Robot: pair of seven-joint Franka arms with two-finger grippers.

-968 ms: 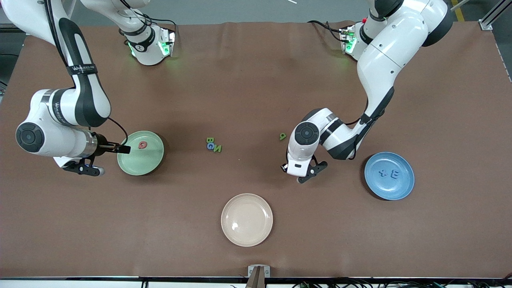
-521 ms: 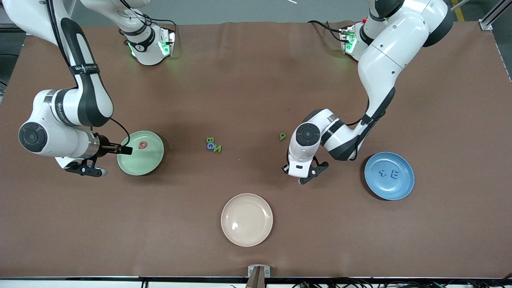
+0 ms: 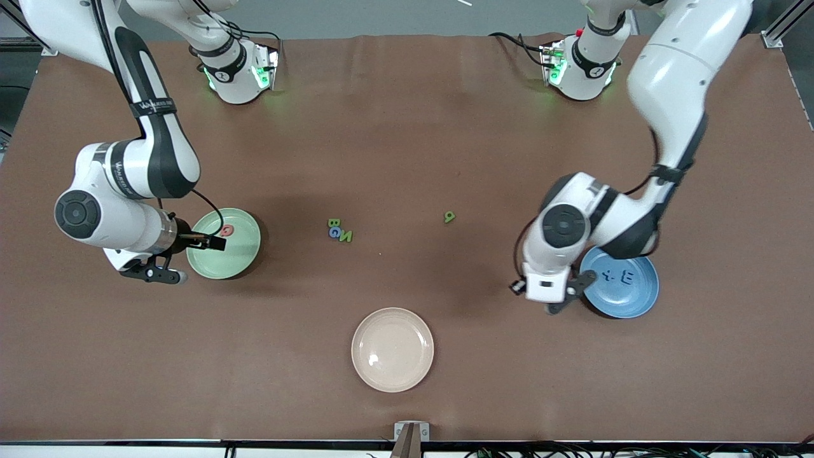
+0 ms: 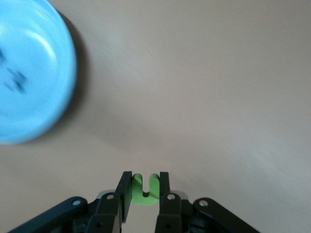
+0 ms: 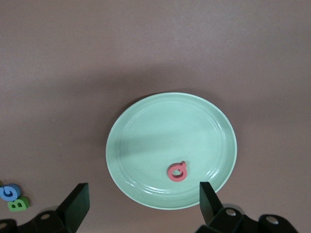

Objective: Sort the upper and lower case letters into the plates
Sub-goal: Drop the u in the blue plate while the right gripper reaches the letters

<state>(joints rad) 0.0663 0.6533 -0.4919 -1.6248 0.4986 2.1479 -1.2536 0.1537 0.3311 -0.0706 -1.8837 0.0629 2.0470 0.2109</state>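
Note:
My left gripper (image 4: 145, 183) is shut on a small green letter (image 4: 145, 187) and hangs over bare table beside the blue plate (image 4: 26, 73), on its side toward the right arm's end. In the front view the left hand (image 3: 545, 287) covers that plate's (image 3: 629, 299) rim, and two blue letters (image 3: 619, 277) lie in the plate. My right gripper (image 5: 143, 189) is open and empty at the rim of the mint green plate (image 5: 160, 131), which holds one red letter (image 5: 178, 171). Three loose letters (image 3: 339, 231) and a green letter (image 3: 449, 217) lie mid-table.
A cream plate (image 3: 392, 375) sits nearer the front camera than the loose letters. The right arm's hand (image 3: 140, 254) stands beside the mint plate (image 3: 216, 264), toward the right arm's end of the table.
The left gripper shut, then the left arm swung from mid-table toward the blue plate with the green letter. The right arm crept slightly toward the mint plate.

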